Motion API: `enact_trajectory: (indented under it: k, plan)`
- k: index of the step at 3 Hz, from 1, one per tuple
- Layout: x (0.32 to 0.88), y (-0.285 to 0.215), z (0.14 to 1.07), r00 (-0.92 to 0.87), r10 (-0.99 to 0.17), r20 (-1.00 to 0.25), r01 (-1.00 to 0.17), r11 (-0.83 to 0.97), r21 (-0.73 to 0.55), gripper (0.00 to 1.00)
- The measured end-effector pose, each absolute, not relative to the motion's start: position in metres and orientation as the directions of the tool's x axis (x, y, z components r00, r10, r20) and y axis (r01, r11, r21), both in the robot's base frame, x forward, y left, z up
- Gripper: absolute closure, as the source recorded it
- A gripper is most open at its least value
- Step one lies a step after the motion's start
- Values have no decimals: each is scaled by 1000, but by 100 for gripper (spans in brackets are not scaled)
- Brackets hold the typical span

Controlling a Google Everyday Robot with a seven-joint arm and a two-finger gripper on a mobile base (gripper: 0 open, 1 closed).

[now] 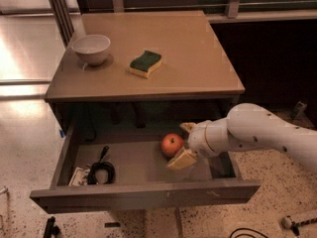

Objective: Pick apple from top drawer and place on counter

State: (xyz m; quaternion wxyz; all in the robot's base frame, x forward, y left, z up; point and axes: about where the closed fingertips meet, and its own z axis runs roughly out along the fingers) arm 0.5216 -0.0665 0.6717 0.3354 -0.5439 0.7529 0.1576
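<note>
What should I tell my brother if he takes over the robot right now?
Gripper: the two-finger gripper is open, down inside the wide grey-brown top drawer, just right of the small round red-orange apple and not closed on it.
Things: the apple lies in the pulled-out drawer. The flat tan counter holds a white bowl and a green-and-yellow sponge.
Done: drawer open, gripper at the apple.
Left: grip the apple, lift it, set it on the counter.

Smooth white rounded arm [262, 133], tan-fingered gripper [181, 145] in the top drawer [148, 197].
</note>
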Motion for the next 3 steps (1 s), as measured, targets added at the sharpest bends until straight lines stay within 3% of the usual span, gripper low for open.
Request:
enact_trajectory:
  k: [3]
  plan:
    - [566,-63,641,-146,-748,-647,-917,347,-195,16]
